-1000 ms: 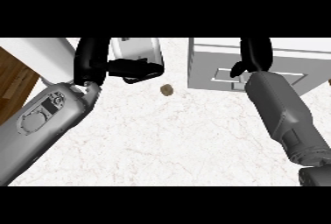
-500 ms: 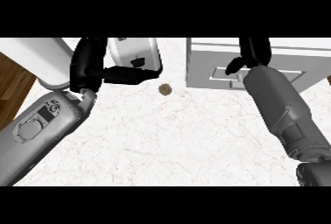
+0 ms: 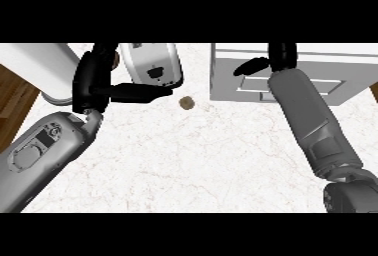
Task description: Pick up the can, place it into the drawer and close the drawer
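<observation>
Seemingly end-on to the head view, the can (image 3: 187, 102) shows only as a small brown round on the white marbled bench (image 3: 192, 160), so its long axis appears to run straight up toward the viewer; no label or writing on it can be read. It stands free, between the left hand (image 3: 111, 87) and the grey drawer unit (image 3: 251, 82), just beside the unit's lower left corner. The left hand's thumb reaches sideways toward the can without touching it, and its fingers (image 3: 100, 60) run straight up toward the far edge, relaxed and holding nothing. Behind that thumb sits a white rounded appliance (image 3: 151, 62) with a dark mark on its front. The right hand (image 3: 273, 57) lies over the drawer unit's front; its thumb juts out to the left, and its fingers are cut off by the view's upper edge, so whether they are spread or curled cannot be told.
</observation>
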Robot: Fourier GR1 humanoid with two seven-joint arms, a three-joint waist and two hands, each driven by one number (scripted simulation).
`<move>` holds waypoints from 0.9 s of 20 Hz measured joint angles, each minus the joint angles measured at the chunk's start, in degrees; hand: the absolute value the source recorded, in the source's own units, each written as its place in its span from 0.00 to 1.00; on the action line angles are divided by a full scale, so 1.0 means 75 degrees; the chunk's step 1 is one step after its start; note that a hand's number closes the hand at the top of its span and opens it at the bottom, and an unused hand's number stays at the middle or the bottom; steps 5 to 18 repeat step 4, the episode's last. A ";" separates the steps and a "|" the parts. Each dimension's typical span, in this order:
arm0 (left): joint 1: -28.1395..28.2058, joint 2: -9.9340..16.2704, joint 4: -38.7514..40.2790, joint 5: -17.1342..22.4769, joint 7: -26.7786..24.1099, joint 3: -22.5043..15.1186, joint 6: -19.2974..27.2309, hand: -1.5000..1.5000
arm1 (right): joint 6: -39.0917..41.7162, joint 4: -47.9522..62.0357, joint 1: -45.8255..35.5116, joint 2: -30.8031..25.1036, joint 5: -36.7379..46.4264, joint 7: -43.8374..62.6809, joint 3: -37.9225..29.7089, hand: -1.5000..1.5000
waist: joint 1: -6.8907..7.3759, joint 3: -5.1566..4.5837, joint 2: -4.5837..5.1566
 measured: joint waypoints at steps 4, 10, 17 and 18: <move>0.0275 -0.0040 -0.0063 -0.0079 -0.0174 0.0092 0.0004 0.00 | 0.0366 -0.0005 -0.0089 0.0117 -0.0650 -0.0296 -0.0504 0.00 | -0.0047 -0.0007 -0.0003; 0.0275 -0.0040 -0.0063 -0.0079 -0.0174 0.0092 0.0004 0.00 | 0.0366 -0.0005 -0.0089 0.0117 -0.0650 -0.0296 -0.0504 0.00 | -0.0047 -0.0007 -0.0003; 0.0275 -0.0040 -0.0063 -0.0079 -0.0174 0.0092 0.0004 0.00 | 0.0366 -0.0005 -0.0089 0.0117 -0.0650 -0.0296 -0.0504 0.00 | -0.0047 -0.0007 -0.0003; 0.0275 -0.0040 -0.0063 -0.0079 -0.0174 0.0092 0.0004 0.00 | 0.0366 -0.0005 -0.0089 0.0117 -0.0650 -0.0296 -0.0504 0.00 | -0.0047 -0.0007 -0.0003</move>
